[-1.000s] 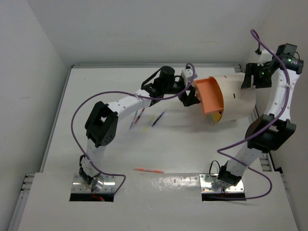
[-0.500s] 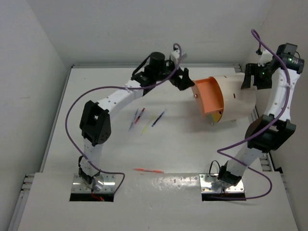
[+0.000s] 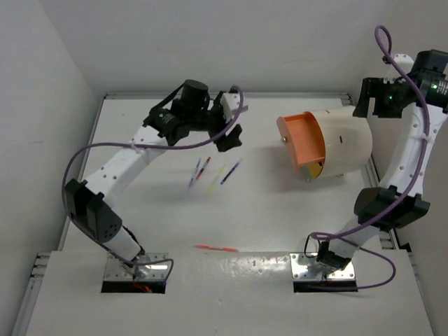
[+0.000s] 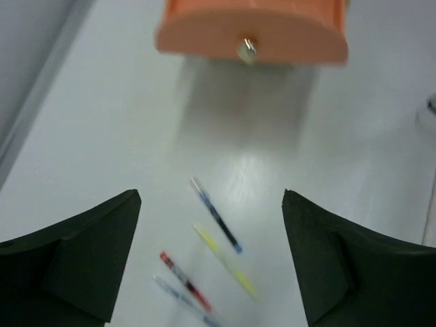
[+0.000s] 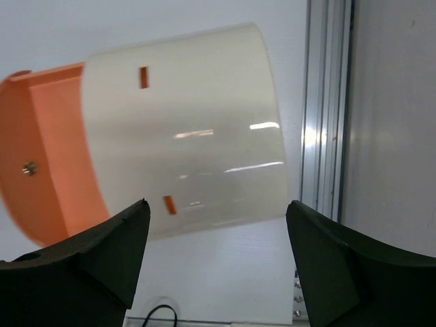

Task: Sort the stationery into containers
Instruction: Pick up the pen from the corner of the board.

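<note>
Over the middle of the counter [image 3: 161, 210], our left end effector [image 4: 211, 201] and right end effector [image 5: 216, 208] gape empty; next we'd lower the left onto the orange-red pen [image 4: 216, 221].

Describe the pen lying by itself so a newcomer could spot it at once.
On the white table, look along the near edge between the two arm bases. An orange-red pen lies there crosswise. It is alone; the four other pens cluster mid-table, left of the cream container.

At far right, on its side: cream drum container [image 3: 344, 138], orange drawer [image 3: 302, 142] slid out leftward (small knob [image 3: 285, 139] on its round front). Left of it, close together: bluish pen [image 3: 195, 175], red pen [image 3: 204, 168], yellow pen [image 3: 218, 174], blue pen [image 3: 231, 171]. Nearer, alone: orange-red pen [image 3: 215, 248].
</note>
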Available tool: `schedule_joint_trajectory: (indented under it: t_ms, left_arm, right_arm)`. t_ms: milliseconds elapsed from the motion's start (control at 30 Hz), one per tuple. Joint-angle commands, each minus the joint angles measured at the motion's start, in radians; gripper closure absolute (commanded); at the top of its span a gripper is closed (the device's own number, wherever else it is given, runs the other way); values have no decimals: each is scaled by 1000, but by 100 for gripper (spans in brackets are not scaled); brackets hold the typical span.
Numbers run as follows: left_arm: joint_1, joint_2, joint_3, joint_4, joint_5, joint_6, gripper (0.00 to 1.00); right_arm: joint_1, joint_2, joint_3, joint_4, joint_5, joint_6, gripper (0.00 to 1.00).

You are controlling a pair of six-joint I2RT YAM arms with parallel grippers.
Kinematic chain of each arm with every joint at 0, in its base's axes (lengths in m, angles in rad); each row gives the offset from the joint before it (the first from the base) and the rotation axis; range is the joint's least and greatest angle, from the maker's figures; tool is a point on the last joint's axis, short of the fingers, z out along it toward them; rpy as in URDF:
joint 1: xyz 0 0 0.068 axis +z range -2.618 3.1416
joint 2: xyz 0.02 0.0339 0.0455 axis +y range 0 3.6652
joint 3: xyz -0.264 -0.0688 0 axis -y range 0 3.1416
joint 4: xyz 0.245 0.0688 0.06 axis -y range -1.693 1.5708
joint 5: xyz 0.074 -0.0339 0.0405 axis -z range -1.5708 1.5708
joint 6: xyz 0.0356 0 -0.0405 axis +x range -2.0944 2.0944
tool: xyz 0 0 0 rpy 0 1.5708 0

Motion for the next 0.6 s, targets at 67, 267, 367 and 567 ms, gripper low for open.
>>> schedule_joint_trajectory:
  t_ms: [67, 267, 367, 567]
  left_arm:
    - [-75, -151, -224, -347, 67, 384, 25]
    - [-251, -279, -518, -367, -43, 418, 45]
    - [-383, -296, -603, -350, -95, 369, 45]
    - [-541, -304, -756, -249, -185, 201, 38]
  right_arm:
    - [64, -202, -95, -40, -66, 32, 20]
    - [73, -377, -299, -12, -70, 48, 20]
    - [73, -425, -338, -26, -63, 46, 20]
    - [75, -475, -381, -43, -53, 42, 20]
